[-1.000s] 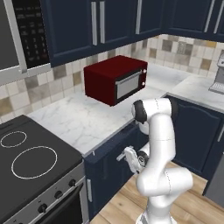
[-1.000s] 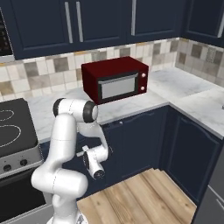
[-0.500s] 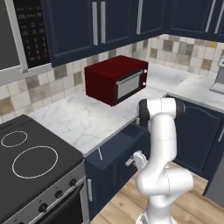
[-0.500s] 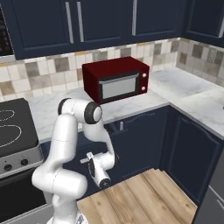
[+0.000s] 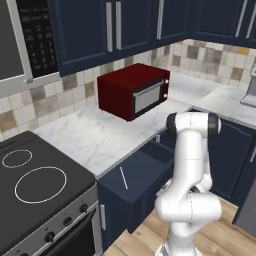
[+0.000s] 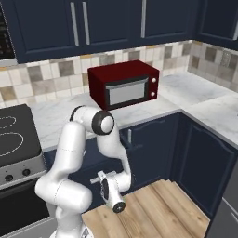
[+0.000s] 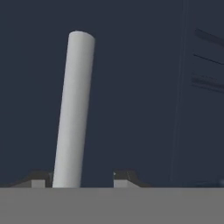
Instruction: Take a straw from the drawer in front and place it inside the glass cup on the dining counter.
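The end effector [image 6: 108, 180] sits low in front of the navy cabinet fronts, pointing at the drawer [image 5: 134, 181]. In the hand view its 2 small dark tips stand apart on either side of the base of a smooth, pale silver bar handle [image 7: 73, 111], a round rod that rises slightly tilted against the flat navy front. Whether the tips press on the rod I cannot tell.

In the left base view the drawer stands pulled out from under the bench [image 5: 95, 135], a shallow, wide, matte navy box open at the top. Inside it lies the straw [image 5: 123, 178], a very thin, straight stick that looks pale against the dark floor of the drawer, lying flat and at a slant.

The bench is a white marble slab with grey veins. On it sits a boxy dark red toaster oven [image 6: 124, 84] with a grey glass door and 2 small knobs. Behind it the wall carries square tiles in beige, grey and brown. To the left is a black glass cooktop [image 5: 35, 184] with thin white rings, over a steel oven front with round knobs. The floor is light wood planks [image 6: 153, 211].
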